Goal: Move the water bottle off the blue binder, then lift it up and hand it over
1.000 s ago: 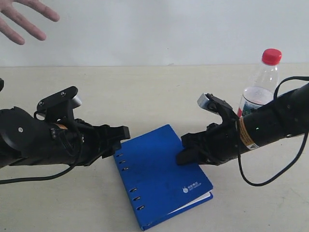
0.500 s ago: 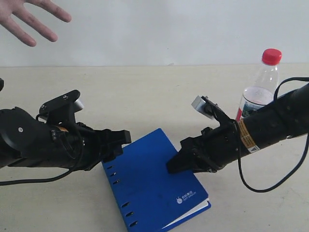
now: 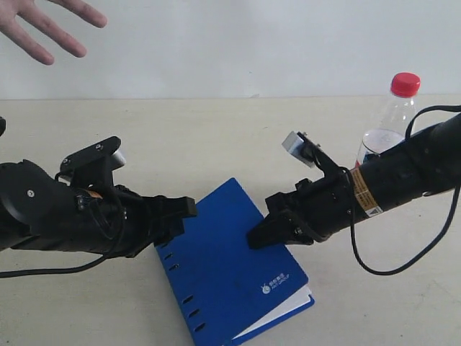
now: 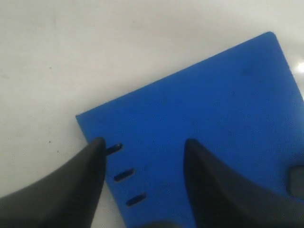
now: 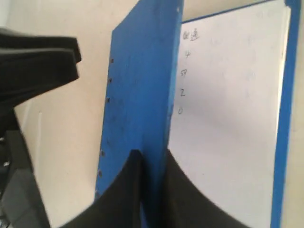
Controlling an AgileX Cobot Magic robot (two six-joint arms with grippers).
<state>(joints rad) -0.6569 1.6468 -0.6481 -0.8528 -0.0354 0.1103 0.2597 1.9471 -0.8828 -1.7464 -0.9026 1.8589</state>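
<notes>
Blue is what you see first: the blue binder (image 3: 230,267) lies on the pale table (image 3: 216,130), between the two black arms. Since a second ago it has slid a little toward the left side, and its top corner now sits further left than before.

The right gripper (image 3: 253,238) has moved that way with it. Its two fingers are pinched tight together on the edge of the binder's cover. From the camera on that arm, the thin blue cover is caught between the fingers and stands up off a white page (image 5: 228,118) with some handwriting on it.

The left gripper (image 3: 187,209) has stayed in almost the same place. Its fingers are spread apart over the binder's corner, near the little slots by the spine. It holds nothing. I cannot tell if it touches the cover.

The water bottle (image 3: 392,115) has not moved. It stands upright on the table, off the binder, just behind the right arm, red cap on top.

A person's hand (image 3: 47,25) is up in the far left corner, fingers open, a bit further right than before.
</notes>
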